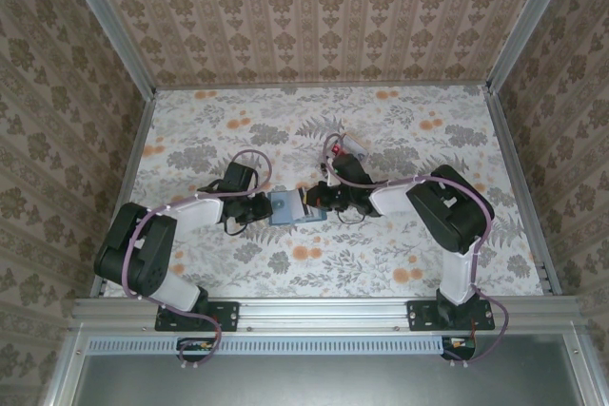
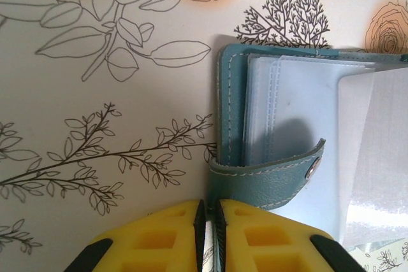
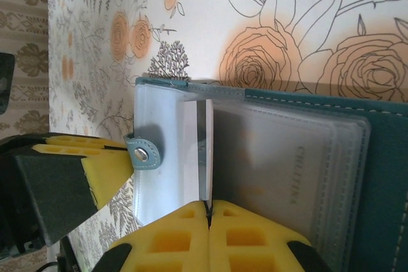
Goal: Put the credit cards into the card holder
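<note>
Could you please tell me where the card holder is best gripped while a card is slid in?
Take the thin teal cover edge by the snap strap of the card holder, coming in flat from the left arm's side. It juts past the clear sleeves, leaving them free for the card. The left fingers appear shut there.

You have the card holder (image 1: 285,207) lying open on the counter (image 1: 428,130), near its middle. The left pincer (image 1: 265,206) is at the holder's left edge and the right pincer (image 1: 312,202) over its middle. The credit cards (image 1: 352,148) lie behind the right pincer, apart from the holder.
</note>
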Robot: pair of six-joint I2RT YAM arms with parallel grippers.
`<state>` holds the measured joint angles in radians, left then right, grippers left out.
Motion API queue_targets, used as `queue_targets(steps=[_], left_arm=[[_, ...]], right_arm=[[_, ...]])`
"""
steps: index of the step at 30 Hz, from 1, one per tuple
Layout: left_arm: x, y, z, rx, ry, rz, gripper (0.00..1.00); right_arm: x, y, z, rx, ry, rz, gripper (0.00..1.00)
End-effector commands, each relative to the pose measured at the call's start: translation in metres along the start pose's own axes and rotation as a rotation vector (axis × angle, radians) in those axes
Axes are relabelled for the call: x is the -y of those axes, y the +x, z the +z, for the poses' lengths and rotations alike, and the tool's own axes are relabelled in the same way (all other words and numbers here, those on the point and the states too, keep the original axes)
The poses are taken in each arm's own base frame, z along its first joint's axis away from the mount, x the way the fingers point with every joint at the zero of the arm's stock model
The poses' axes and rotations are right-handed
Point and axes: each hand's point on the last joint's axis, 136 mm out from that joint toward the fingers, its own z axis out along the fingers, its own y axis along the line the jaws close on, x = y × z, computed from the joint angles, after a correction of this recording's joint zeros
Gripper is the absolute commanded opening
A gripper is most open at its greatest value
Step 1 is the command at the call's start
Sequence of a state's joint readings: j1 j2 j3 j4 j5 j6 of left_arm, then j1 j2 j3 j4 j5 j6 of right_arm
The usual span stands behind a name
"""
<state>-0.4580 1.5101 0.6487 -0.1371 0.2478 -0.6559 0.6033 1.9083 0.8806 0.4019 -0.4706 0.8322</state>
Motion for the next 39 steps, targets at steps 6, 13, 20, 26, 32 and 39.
queue_targets(steps=[6,13,20,26,32,39], left_arm=[[-0.012,0.035,0.012,-0.105,-0.037,-0.018,0.17],[-0.01,0.036,0.012,-0.103,-0.035,-0.013,0.17],[-0.006,0.034,0.011,-0.096,-0.029,-0.007,0.17],[-0.004,0.035,0.013,-0.099,-0.026,-0.002,0.16],[0.001,0.031,0.012,-0.094,-0.016,0.006,0.16],[0.005,0.028,0.009,-0.086,-0.014,0.007,0.16]], right_arm=[[0.018,-0.001,0.002,0.067,0.057,0.026,0.04],[0.008,0.01,0.012,0.038,0.058,-0.007,0.05],[0.003,0.026,0.019,-0.016,0.129,-0.071,0.05],[-0.003,0.034,0.028,-0.061,0.165,-0.121,0.06],[-0.01,0.044,0.042,-0.125,0.164,-0.148,0.08],[-0.015,0.045,0.042,-0.142,0.17,-0.175,0.18]])
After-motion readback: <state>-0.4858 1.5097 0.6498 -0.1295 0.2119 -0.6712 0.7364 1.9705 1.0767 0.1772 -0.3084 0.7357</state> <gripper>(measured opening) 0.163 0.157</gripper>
